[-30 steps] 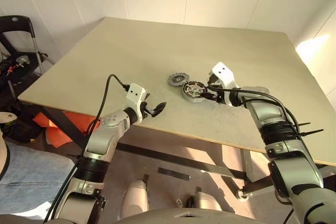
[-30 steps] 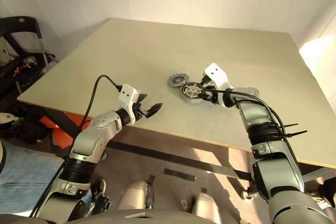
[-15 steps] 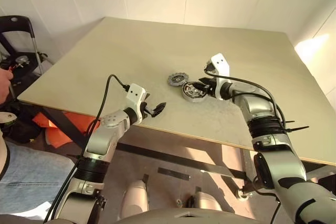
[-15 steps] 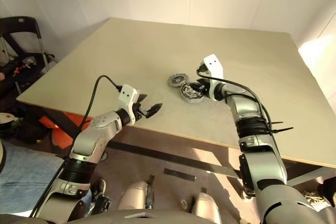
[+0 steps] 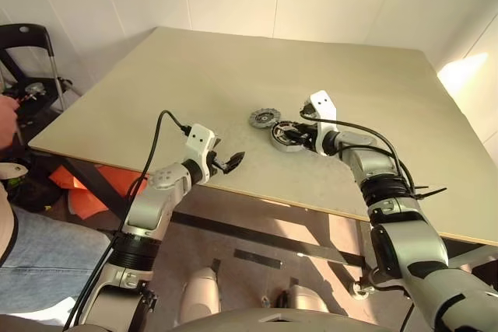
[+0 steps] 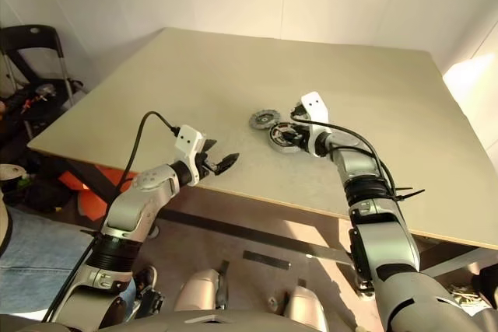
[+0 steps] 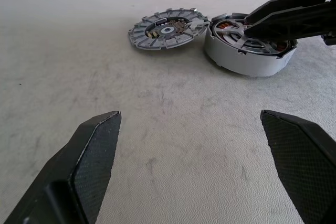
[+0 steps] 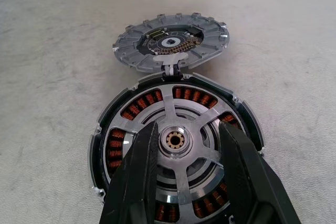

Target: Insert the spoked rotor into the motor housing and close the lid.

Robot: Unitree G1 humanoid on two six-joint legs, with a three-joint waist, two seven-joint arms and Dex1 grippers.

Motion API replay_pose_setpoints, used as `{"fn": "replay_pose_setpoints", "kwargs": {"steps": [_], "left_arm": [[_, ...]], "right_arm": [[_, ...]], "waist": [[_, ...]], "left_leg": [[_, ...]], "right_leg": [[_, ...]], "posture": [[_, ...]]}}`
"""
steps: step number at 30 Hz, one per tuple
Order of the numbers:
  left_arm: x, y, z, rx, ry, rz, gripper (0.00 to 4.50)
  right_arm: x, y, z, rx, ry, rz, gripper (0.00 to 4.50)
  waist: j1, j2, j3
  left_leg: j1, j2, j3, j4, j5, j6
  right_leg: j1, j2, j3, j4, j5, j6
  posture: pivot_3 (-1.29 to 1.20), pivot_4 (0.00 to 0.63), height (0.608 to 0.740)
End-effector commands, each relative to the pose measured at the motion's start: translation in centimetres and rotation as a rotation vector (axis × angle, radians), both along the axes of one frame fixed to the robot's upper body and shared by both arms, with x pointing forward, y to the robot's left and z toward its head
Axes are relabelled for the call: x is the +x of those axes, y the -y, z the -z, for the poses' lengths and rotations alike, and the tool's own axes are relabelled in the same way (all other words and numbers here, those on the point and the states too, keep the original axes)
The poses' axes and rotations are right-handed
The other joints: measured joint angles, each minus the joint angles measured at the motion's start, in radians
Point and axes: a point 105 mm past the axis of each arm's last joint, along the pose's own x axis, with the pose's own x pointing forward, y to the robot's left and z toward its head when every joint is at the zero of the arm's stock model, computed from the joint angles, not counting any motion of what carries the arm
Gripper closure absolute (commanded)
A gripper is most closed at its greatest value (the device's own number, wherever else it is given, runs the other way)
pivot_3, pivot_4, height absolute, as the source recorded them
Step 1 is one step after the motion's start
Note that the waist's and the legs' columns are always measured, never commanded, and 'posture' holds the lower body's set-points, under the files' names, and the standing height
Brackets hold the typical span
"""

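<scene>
Head view, right hand (image 5: 299, 134) shifted over motor housing (image 5: 286, 136)

Left gripper (image 5: 233, 162) hovers spread wide; right gripper (image 8: 184, 177) reaches forward, part-open.

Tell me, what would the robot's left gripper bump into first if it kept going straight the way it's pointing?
Probably the motor housing or the lid beside it. The left gripper hangs open over the table's near edge, aimed toward both across bare tabletop. Depth is unclear, so which comes first is uncertain.
</scene>
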Motion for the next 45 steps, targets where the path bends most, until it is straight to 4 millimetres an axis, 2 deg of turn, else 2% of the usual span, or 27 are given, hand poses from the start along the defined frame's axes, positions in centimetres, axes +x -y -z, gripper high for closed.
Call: {"fn": "replay_pose_setpoints", "kwargs": {"steps": [1,3,5,8,13,20,26,32,38,45], "left_arm": [[0.3,0.1,-1.2,-0.007,0.048,0.002,0.00],[0.3,0.2,-1.2,-0.008,0.047,0.005,0.00],[0.3,0.4,-1.1,-0.005,0.048,0.009,0.00],[0.3,0.6,-1.1,0.008,0.053,0.016,0.00],[0.4,0.4,-0.8,0.006,0.052,-0.001,0.00],[0.0,0.1,-0.6,-0.001,0.051,-0.028,0.00],[-0.2,-0.2,-0.3,0.004,0.046,-0.038,0.00],[-0.1,0.0,-0.4,0.005,0.047,-0.035,0.00],[-0.2,-0.3,-0.4,0.008,0.045,-0.041,0.00],[-0.3,-0.3,-0.3,0.009,0.041,-0.043,0.00]], "right_arm": [[-0.2,-0.8,-5.4,0.010,0.176,-0.126,2.44],[-0.8,-0.9,-7.3,-0.035,0.236,-0.208,2.44],[-1.9,-0.9,-7.7,-0.138,0.242,-0.340,2.44],[-4.5,0.6,-5.2,-0.498,0.203,-0.617,2.44],[-3.5,2.1,-3.1,-0.795,0.161,-0.736,2.44],[-2.0,0.9,-3.0,-0.852,0.206,-0.775,2.44],[-0.4,2.0,-3.7,-0.946,0.234,-0.737,2.44],[0.0,2.2,-2.2,-1.010,0.208,-0.742,2.44],[-0.1,1.5,-1.4,-0.996,0.211,-0.764,2.44],[0.8,1.7,-3.2,-0.999,0.257,-0.697,2.44]], "waist": [[0.000,0.000,0.000],[0.001,0.000,0.000],[0.002,0.000,0.000],[0.005,0.000,0.000],[-0.006,-0.001,0.000],[-0.026,-0.001,0.001],[-0.025,-0.001,0.001],[-0.027,-0.001,0.001],[-0.029,-0.001,0.001],[-0.030,0.000,0.001]], "left_leg": [[-0.002,0.000,0.000,0.000,0.000,0.000],[-0.005,0.000,0.000,0.000,0.001,-0.001],[-0.006,0.000,0.000,0.000,0.000,0.000],[-0.006,0.000,0.000,0.000,-0.001,0.002],[-0.004,0.000,0.000,0.001,-0.001,0.002],[-0.004,0.001,0.000,0.001,-0.001,0.002],[-0.009,0.000,0.000,0.002,-0.002,0.004],[-0.008,0.001,0.000,0.003,-0.002,0.004],[-0.006,0.001,0.000,0.003,-0.002,0.004],[-0.006,0.001,0.000,0.003,-0.002,0.003]], "right_leg": [[-0.001,0.000,0.000,0.000,0.000,0.000],[-0.005,0.000,0.000,0.000,0.000,0.000],[-0.005,0.000,0.000,-0.001,0.000,0.000],[-0.003,0.000,0.000,-0.003,0.000,0.000],[-0.003,0.000,0.000,-0.002,0.000,0.000],[-0.004,0.000,0.000,0.001,0.000,0.000],[-0.006,0.000,0.000,-0.001,0.000,0.000],[-0.006,0.000,0.000,0.000,0.000,-0.001],[-0.005,0.000,0.000,0.000,0.000,-0.001],[-0.005,0.001,0.000,0.000,0.000,-0.001]], "posture": [[0.00,0.000,0.740],[0.00,0.000,0.740],[0.00,0.000,0.740],[0.00,0.000,0.740],[0.00,0.000,0.740],[0.00,0.000,0.740],[0.00,0.000,0.740],[0.00,0.000,0.740],[0.00,0.000,0.740],[0.00,0.000,0.740]]}}
